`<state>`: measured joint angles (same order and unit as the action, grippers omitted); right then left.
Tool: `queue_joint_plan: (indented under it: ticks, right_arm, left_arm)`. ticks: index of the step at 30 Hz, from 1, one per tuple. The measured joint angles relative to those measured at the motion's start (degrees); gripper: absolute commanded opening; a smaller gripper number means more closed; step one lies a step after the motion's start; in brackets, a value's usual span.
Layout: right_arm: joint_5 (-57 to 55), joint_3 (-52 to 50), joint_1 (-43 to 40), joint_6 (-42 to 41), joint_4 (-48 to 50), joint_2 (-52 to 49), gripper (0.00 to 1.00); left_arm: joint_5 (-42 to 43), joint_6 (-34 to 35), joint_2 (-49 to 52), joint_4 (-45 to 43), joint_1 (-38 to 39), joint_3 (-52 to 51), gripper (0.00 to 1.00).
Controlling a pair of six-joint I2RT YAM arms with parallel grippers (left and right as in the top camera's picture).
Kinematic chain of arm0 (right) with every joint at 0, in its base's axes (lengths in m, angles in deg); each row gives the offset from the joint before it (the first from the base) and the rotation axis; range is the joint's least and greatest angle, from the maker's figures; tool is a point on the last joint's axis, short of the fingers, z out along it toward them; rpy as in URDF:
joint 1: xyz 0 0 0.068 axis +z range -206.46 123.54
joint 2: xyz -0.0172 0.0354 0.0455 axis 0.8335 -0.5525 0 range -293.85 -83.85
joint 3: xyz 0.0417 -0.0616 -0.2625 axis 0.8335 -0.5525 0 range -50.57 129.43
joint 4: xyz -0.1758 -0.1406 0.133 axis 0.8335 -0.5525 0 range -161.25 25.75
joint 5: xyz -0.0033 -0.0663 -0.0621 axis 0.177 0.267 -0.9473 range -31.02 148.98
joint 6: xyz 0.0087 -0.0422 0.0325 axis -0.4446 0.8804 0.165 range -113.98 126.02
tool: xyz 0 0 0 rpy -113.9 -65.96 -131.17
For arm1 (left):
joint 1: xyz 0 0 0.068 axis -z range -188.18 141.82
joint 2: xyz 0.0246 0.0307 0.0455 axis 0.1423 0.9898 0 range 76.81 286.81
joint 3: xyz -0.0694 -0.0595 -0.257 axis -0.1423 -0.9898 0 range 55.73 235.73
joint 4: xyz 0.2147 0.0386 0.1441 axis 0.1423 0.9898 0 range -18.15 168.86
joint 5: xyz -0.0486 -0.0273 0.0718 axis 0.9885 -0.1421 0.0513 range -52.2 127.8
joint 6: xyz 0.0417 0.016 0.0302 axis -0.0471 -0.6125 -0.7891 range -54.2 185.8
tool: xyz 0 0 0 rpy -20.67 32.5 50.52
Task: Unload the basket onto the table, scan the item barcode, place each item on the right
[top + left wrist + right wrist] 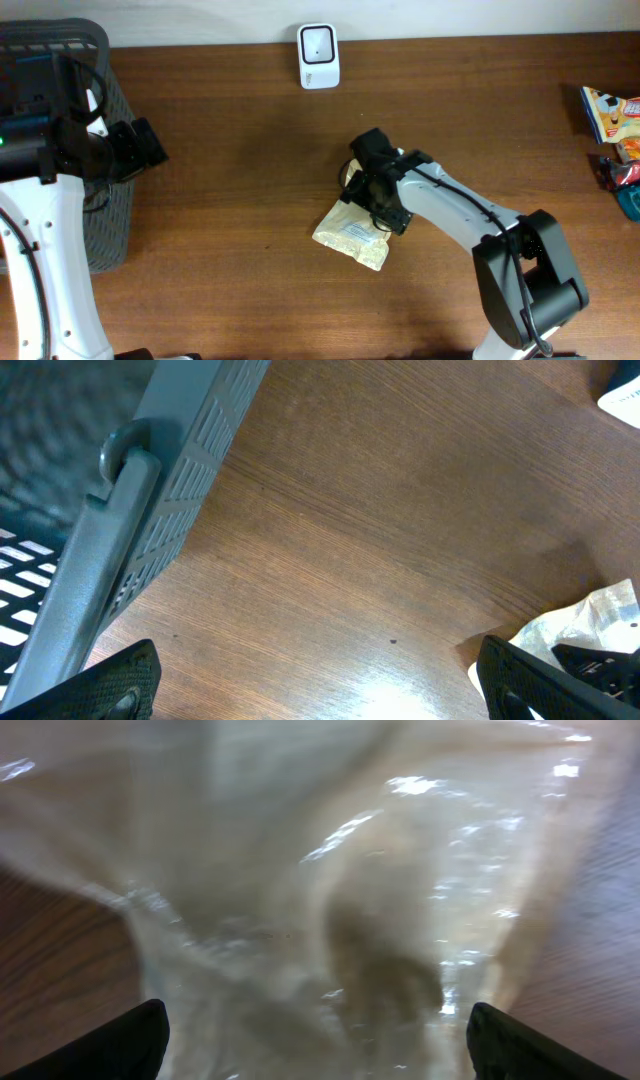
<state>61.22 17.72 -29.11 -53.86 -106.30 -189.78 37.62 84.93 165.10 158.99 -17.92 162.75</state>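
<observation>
The item is a pale, crinkly plastic bag point(352, 238) with a white label, lying flat mid-table. My right gripper point(368, 190) hangs over its upper right end. In the right wrist view the bag point(330, 920) fills the frame, blurred and very close, and the right gripper point(320, 1040) is open with a fingertip low on each side of it. My left gripper point(150, 145) is open at the far left beside the basket. It point(320, 685) holds nothing above bare wood, and the bag's corner point(590, 620) shows at the right. The white scanner point(318, 56) stands at the back edge.
A grey mesh basket point(110, 200) stands at the table's left end, its wall point(150, 490) close to my left gripper. Colourful snack packs point(612, 115) lie at the right edge. Bare wood separates the scanner from the bag.
</observation>
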Motion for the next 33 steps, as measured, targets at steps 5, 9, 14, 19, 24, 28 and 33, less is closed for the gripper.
queue_joint_plan:
  ticks: [5,9,14,19,24,28,33]
  right_arm:
    - [-0.55,0.02,2.97,0.17,0.5,-2.97,0.95]
    - [-1.18,0.81,2.97,-0.11,0.04,-4.31,0.95]
    - [-1.53,1.14,2.95,-0.5,-0.33,-4.72,0.63]
    - [-1.44,1.27,2.91,-0.35,-0.28,-4.92,0.5]
    - [-1.05,2.75,2.45,0.13,-2.32,-5.75,0.5]
    - [-0.5,4.63,1.11,2.25,-5.29,-6.54,0.33]
    - [-0.39,6.03,-0.7,4.85,-6.93,-6.6,0.32]
  left_arm:
    - [0.0,0.0,0.0,0.0,0.0,0.0,0.99]
    - [0.0,0.02,0.0,0.0,0.0,0.0,0.99]
    - [0.0,0.02,0.0,0.0,0.0,0.0,0.99]
    - [0.0,0.02,0.0,0.0,0.0,0.0,0.99]
    - [0.0,0.0,0.0,0.0,0.0,0.0,0.99]
    - [0.0,0.0,0.0,0.0,0.0,0.0,0.99]
    - [0.0,0.0,0.0,0.0,0.0,0.0,0.99]
